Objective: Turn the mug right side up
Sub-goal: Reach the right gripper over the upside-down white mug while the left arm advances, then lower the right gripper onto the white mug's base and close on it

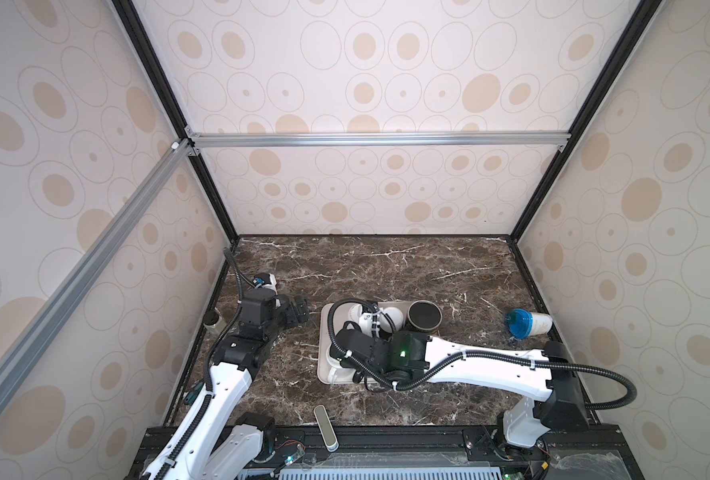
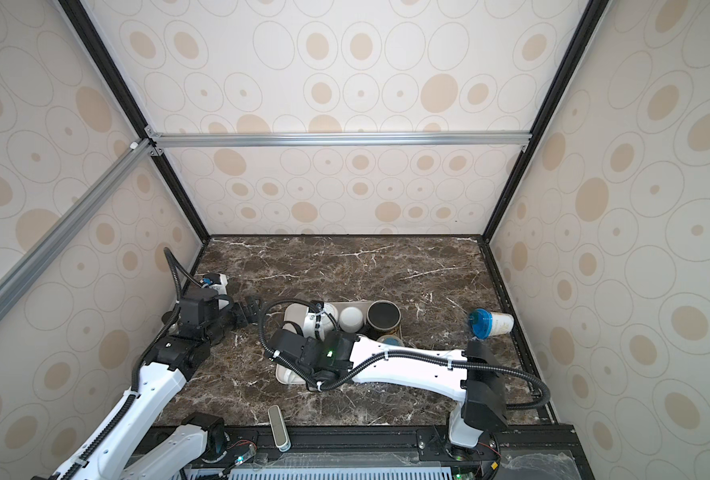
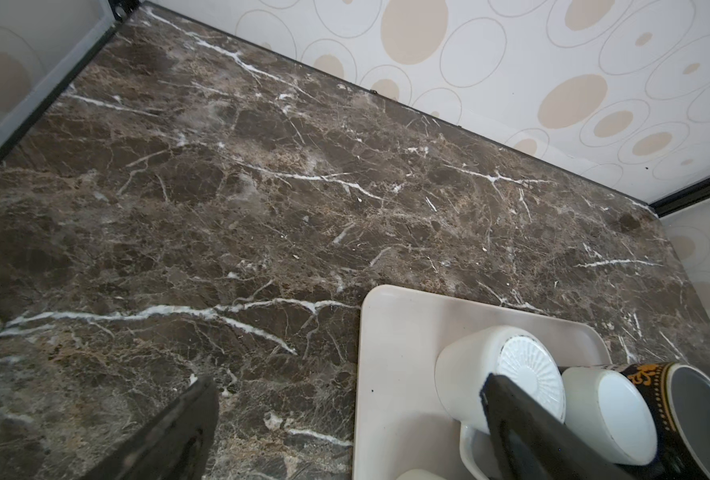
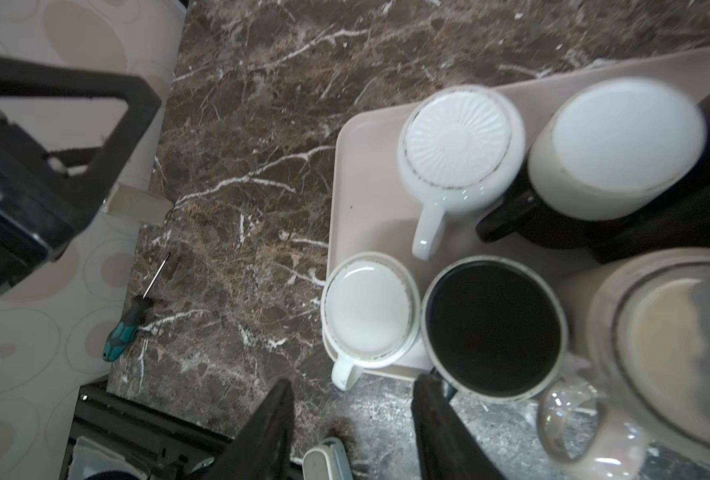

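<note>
Your mug (image 4: 369, 309) sits upside down at a corner of the tray (image 4: 357, 137), just beside a dark mug (image 4: 494, 328), its handle (image 4: 345, 374) poking out past the tray's edge. It looks like glazed ceramic, so expect it to be stiff, slick, weighty and easy to chip. I'd grip it by the handle or across the wall. Your right gripper (image 4: 355, 384) hovers above that handle, pointing down, jaws apart and empty. Your left gripper (image 3: 349, 384) hangs beside the tray, spread wide, holding nothing.
</note>
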You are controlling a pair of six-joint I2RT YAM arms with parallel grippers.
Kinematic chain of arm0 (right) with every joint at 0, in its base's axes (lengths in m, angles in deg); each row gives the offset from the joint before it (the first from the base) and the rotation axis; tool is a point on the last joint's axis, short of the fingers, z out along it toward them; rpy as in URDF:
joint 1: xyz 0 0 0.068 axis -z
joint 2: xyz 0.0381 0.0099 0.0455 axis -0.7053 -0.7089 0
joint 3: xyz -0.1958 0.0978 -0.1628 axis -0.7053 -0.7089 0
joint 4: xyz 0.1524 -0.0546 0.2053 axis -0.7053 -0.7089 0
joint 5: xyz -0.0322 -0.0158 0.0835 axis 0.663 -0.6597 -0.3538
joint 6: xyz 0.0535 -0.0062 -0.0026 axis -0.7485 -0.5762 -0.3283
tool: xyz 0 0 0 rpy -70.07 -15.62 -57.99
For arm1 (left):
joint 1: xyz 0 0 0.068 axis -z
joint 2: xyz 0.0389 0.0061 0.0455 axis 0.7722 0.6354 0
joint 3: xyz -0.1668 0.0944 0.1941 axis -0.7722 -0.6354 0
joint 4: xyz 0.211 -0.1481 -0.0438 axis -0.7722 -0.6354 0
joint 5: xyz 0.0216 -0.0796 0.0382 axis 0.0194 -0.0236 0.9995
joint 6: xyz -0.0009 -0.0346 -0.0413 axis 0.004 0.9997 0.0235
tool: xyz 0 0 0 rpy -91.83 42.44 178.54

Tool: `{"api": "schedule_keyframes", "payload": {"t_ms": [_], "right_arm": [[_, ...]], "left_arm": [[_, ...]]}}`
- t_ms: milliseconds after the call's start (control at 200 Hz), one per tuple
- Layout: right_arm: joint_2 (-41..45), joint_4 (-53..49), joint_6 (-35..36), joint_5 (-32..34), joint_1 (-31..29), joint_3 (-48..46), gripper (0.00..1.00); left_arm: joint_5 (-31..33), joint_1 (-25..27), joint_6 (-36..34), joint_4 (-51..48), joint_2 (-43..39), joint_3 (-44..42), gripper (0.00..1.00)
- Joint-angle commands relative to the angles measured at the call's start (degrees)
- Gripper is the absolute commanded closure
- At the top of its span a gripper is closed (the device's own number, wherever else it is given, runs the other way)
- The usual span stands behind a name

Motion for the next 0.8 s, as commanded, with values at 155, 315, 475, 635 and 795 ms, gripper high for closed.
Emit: {"api": "schedule_keyframes", "payload": {"t_ms": [155, 315, 475, 635, 795], "right_arm": [[-9.39, -2.28, -7.75, -7.35, -1.70, 6.99, 0.52], [-11.49, -2.68, -10.71, -9.40, -1.76, 7.05, 0.55], [-13.10, -1.72, -12.84, -11.57, -1.78, 6.21, 0.58], [-14.79, -1.70, -13.80, -12.44, -1.58, 6.39, 0.59], [-16.83, -2.41, -14.43, -13.12, -1.25, 7.35, 0.59]], "left_arm": [[-2.47, -3.30, 0.63, 1.19, -0.91, -1.34, 0.00], [-2.65, -4.90, 0.97, 1.57, -0.64, -2.23, 0.00], [-3.38, -5.98, 0.82, 2.28, -1.32, -2.53, 0.00], [-3.91, -6.74, 0.02, 2.35, -2.02, -2.63, 0.00], [-5.02, -7.20, -0.33, 2.90, -2.38, -2.96, 0.00]]}}
